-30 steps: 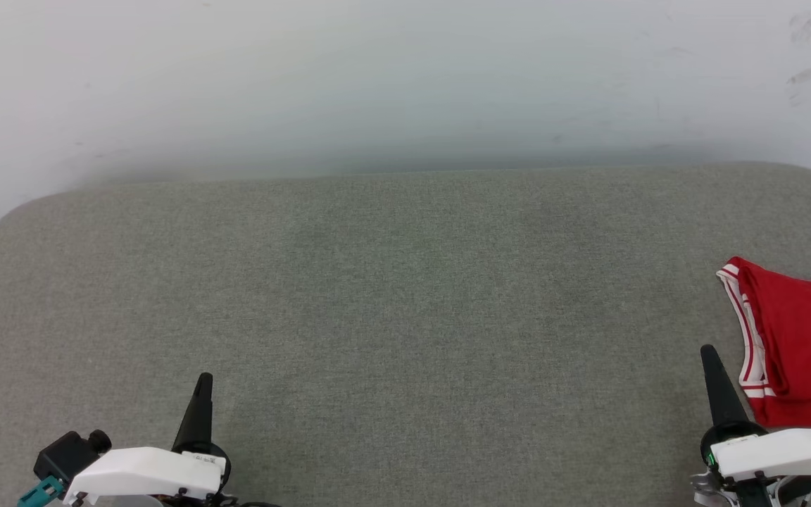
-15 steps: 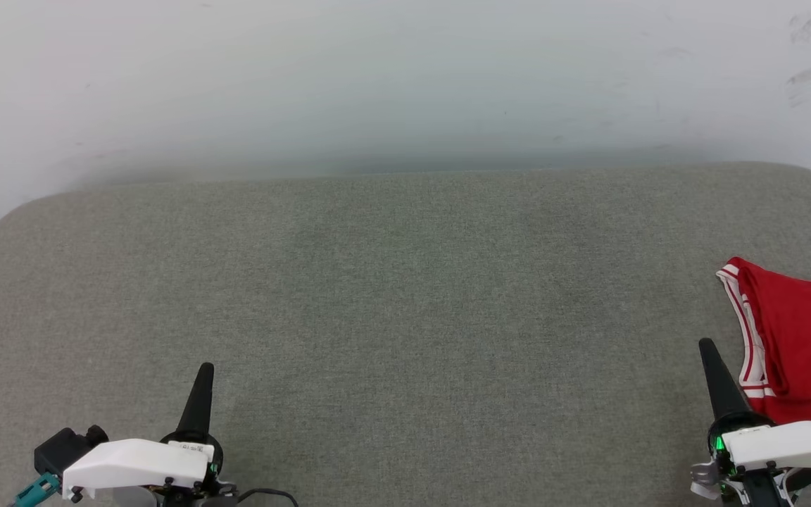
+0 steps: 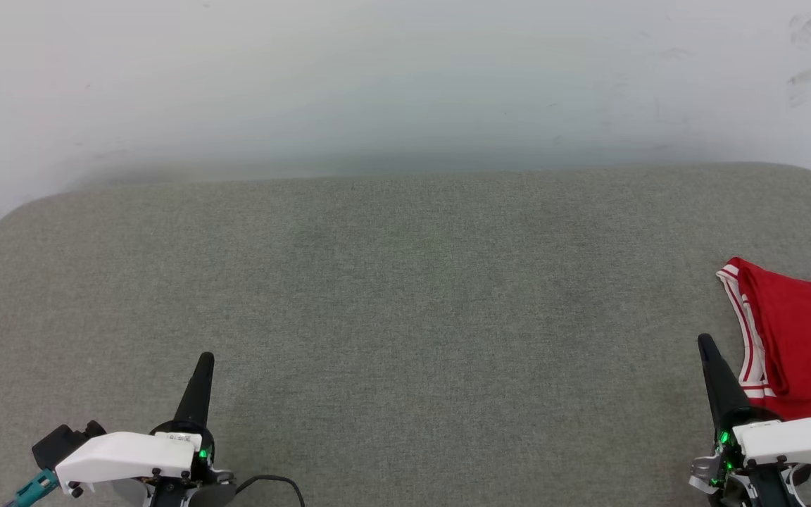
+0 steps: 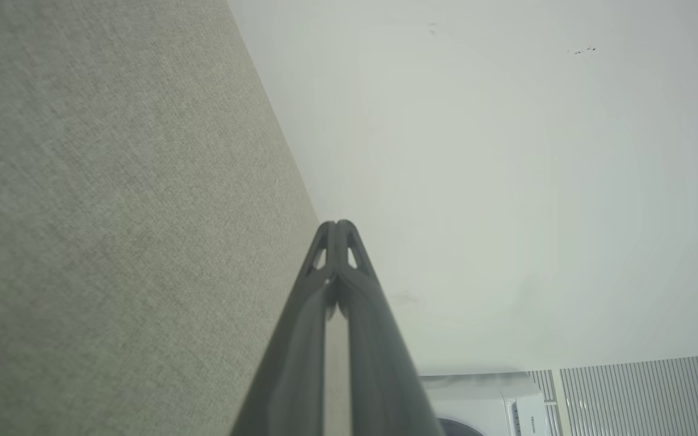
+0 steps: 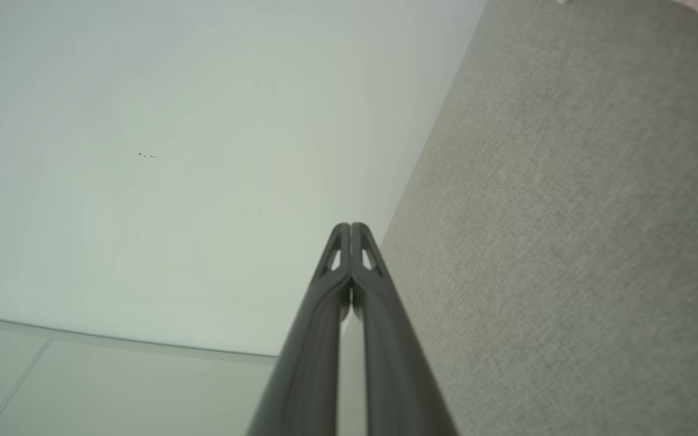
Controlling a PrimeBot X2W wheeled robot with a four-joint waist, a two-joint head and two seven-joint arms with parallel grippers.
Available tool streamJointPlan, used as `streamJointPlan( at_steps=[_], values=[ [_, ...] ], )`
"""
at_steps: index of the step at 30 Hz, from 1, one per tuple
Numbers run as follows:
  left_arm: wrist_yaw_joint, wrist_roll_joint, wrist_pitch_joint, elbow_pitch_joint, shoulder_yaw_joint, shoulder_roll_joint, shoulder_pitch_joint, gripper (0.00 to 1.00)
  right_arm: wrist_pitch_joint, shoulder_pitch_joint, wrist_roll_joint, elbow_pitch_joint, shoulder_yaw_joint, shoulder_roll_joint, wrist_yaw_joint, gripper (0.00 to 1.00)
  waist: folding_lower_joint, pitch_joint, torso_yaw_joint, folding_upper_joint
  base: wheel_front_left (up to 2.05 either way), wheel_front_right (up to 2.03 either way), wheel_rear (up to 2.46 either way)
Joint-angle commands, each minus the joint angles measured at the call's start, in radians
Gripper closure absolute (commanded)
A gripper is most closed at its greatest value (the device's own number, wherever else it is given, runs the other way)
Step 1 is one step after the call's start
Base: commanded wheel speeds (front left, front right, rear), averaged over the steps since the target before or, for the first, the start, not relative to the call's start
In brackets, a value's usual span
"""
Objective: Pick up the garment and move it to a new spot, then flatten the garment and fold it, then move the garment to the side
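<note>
Red jersey cloth, the garment (image 3: 800,338), lies folded at the far right edge of the grey-green upholstered surface (image 3: 405,296), partly cut off by the border of the head view. Its white-and-red striped trim (image 3: 747,331) runs down the side that faces the middle of the surface. It rests loose on the fabric, out of either gripper's hold.

The right gripper (image 3: 705,345) stands at the lower right, just beside the garment's striped edge. Its dark fingers are pressed together into a single point and hold nothing. They do not touch the cloth. In the right wrist view the two fingers meet tip to tip, with the woven surface on one side, a plain pale wall (image 5: 143,151) on the other, and a blurred sliver of red at the top right corner.

The left gripper (image 3: 204,362) sits at the lower left, well apart from the garment, likewise clenched and empty. The left wrist view shows its tips touching. A thin black cable (image 3: 275,482) curls beside its white housing.

Faint scuff marks show on the wall near the upper right of the head view. In the left wrist view a white appliance (image 4: 488,406) and a slatted panel (image 4: 646,393) sit at the bottom right.
</note>
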Motion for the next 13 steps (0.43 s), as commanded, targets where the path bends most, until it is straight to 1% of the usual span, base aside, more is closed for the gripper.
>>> streamJointPlan(
  at_steps=[1,13],
  values=[
    [-0.005,-0.017,0.005,-0.002,0.002,0.001,-0.02,1.0,0.004,-0.024,0.017,-0.003,-0.003,0.002,0.0,1.0,0.0,0.0,0.0,0.0,0.0,0.0,0.0],
    [-0.014,-0.116,0.029,0.009,0.009,0.001,-0.036,1.0,0.029,-0.033,0.115,0.007,-0.008,0.004,0.0,1.0,0.0,-0.001,0.0,0.0,0.0,0.0,0.0]
  ],
)
